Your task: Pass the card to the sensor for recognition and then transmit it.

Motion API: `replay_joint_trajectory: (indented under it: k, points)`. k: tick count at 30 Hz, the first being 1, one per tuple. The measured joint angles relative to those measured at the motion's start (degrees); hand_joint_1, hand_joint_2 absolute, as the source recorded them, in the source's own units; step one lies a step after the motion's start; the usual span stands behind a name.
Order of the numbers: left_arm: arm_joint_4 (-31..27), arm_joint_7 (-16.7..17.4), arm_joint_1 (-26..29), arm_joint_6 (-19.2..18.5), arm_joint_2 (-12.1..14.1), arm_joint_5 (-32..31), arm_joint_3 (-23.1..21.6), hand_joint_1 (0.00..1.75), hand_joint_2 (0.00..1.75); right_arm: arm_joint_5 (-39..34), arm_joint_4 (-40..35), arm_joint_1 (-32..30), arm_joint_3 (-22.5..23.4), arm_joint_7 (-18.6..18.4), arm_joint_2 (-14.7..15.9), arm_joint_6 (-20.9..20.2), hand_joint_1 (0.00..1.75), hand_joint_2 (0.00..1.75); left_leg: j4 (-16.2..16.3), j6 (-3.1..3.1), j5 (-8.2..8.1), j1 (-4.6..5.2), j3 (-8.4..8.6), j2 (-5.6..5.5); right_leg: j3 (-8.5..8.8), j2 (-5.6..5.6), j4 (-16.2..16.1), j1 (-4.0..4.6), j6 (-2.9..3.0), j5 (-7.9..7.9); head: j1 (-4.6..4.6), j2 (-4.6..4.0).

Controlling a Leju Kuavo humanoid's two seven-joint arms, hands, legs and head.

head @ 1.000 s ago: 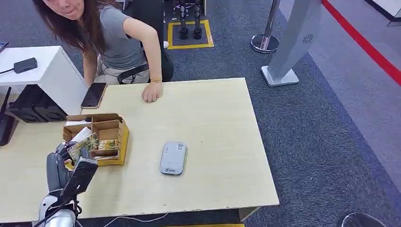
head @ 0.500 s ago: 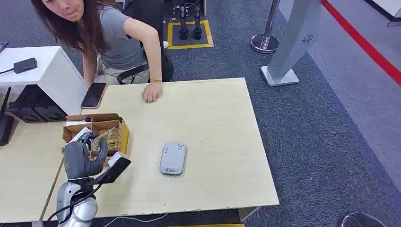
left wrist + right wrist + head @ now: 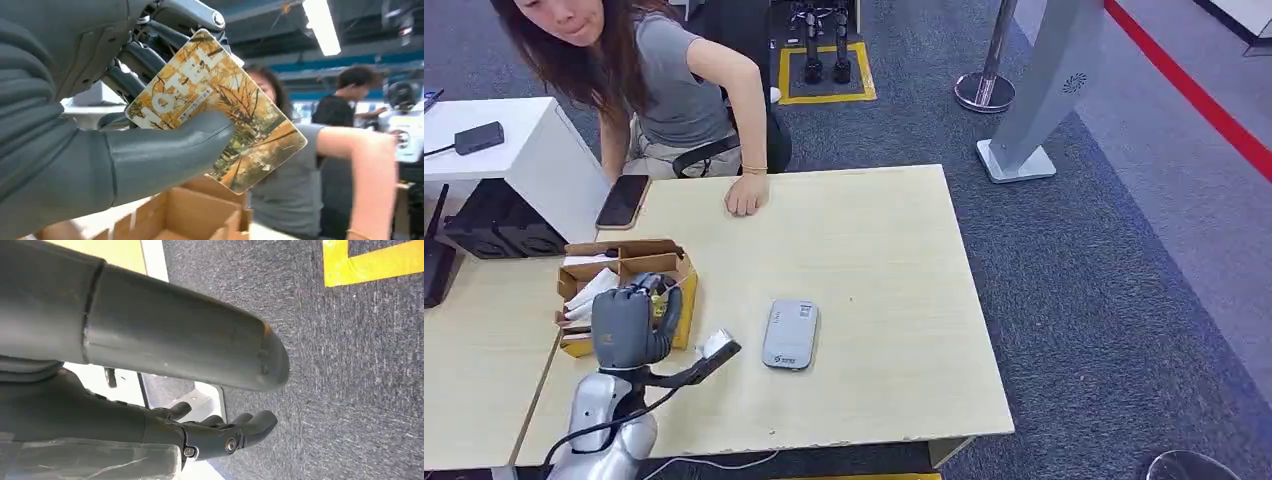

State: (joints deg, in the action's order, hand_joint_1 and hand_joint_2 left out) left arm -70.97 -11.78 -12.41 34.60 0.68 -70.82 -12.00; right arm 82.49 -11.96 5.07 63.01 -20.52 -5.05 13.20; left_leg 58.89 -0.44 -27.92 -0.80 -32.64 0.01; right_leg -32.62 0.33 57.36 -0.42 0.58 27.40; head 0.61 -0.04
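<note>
Head view: I am seeing my left hand (image 3: 629, 325) hovering over the cardboard box (image 3: 674, 270) near the table's (image 3: 874, 250) left part, well inside the near edge. The grey sensor (image 3: 790, 334) is lying flat to the right of the hand, apart from it, with bare tabletop stretching from it to the far and right edges. A person's hand (image 3: 746, 194) is resting at the far edge; a dark phone (image 3: 622, 200) is lying near the far left corner.

Left wrist view: I am watching the left hand (image 3: 90, 125) gripping the card (image 3: 220, 107), thumb pressing its printed face, darker fingers (image 3: 140, 60) behind it. The card is sitting tilted in the air above the open box (image 3: 190, 215), its free corner pointing toward the person (image 3: 300, 165).

Right wrist view: my right hand (image 3: 200, 435) is hanging over grey carpet (image 3: 350, 365), fingers loosely apart, grasping nothing; a yellow floor marking (image 3: 370, 262) is running nearby.
</note>
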Motion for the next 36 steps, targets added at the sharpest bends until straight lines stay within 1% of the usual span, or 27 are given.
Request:
replay_joint_trajectory:
  k: [2,6,8,11,18,25,28,31,33,36]
  points:
    - [0.61,1.4,-0.32,1.22,0.0,-4.22,-1.79,1.75,1.75,0.0,0.0,0.0,-0.07,-0.2,0.0,0.02,0.0,0.0,0.0,0.0,0.0,0.01,0.0,0.0,0.0,0.0,0.0,-0.01,0.0,0.0,0.0,-0.02]
    - [1.79,4.11,-0.44,1.77,0.04,-11.78,-5.48,1.75,1.75,0.42,0.0,0.08,-0.42,-0.52,0.0,0.02,0.0,0.0,0.0,0.0,0.0,0.01,0.0,0.0,0.0,0.0,0.0,-0.03,0.0,0.01,0.0,0.0]
    - [2.25,5.04,-0.54,1.83,0.24,-14.98,-6.99,1.75,1.75,1.37,0.0,0.15,-0.59,-0.7,-0.02,0.0,0.0,0.0,0.0,0.0,0.0,0.01,-0.01,0.0,0.0,0.0,0.0,-0.03,0.0,0.01,0.0,-0.02]
    - [2.56,6.34,-0.61,1.85,0.57,-18.03,-8.81,1.75,1.75,2.86,0.02,0.16,-1.71,-1.14,-0.02,-0.04,0.0,0.0,0.0,0.0,0.0,0.0,0.0,0.01,0.0,0.01,0.0,-0.04,0.0,0.01,0.0,0.0]
    - [2.67,6.8,-0.68,1.85,1.14,-18.77,-11.58,1.75,1.75,2.91,0.02,0.22,-2.43,-1.11,-0.04,-0.42,0.0,0.0,0.0,0.0,0.0,0.0,0.0,0.0,0.0,-0.01,0.01,-0.04,0.0,0.0,0.0,-0.02]
    - [2.69,7.01,-0.7,1.85,1.49,-18.9,-12.34,1.75,1.75,2.91,0.02,0.22,-2.56,-1.11,-0.07,-0.42,0.0,0.0,0.0,0.0,0.0,0.01,0.0,0.0,0.0,-0.01,0.01,-0.04,0.0,0.0,0.0,0.0]
    - [3.17,9.07,-0.92,1.85,1.9,-18.94,-13.64,1.75,1.75,2.95,0.02,0.22,-2.67,-1.2,-0.07,-0.37,0.0,0.0,0.0,0.0,0.0,0.01,0.0,0.01,0.0,-0.01,0.01,-0.04,0.0,0.0,0.0,0.0]
    - [4.35,11.85,-1.68,1.85,2.45,-18.94,-15.58,1.75,1.75,2.95,0.02,0.24,-2.69,-1.4,-0.07,-0.33,0.0,0.0,0.0,0.0,0.0,0.01,0.0,0.0,0.0,-0.02,0.01,-0.04,0.0,0.0,0.0,0.0]
    - [5.94,14.44,-2.6,1.85,2.95,-18.94,-17.32,1.75,1.75,2.99,0.02,0.24,-2.71,-1.55,-0.07,-0.2,0.0,0.0,0.0,0.0,0.0,0.01,0.0,0.0,0.0,-0.02,0.01,-0.04,0.0,0.0,0.0,-0.02]
    - [8.47,16.04,-3.64,1.85,3.67,-18.97,-18.94,1.75,1.75,3.08,0.02,0.24,-2.75,-1.64,-0.07,-0.13,0.0,0.0,0.0,-0.01,0.01,0.0,0.01,0.0,0.01,0.0,0.01,-0.04,0.01,-0.01,0.0,0.0]
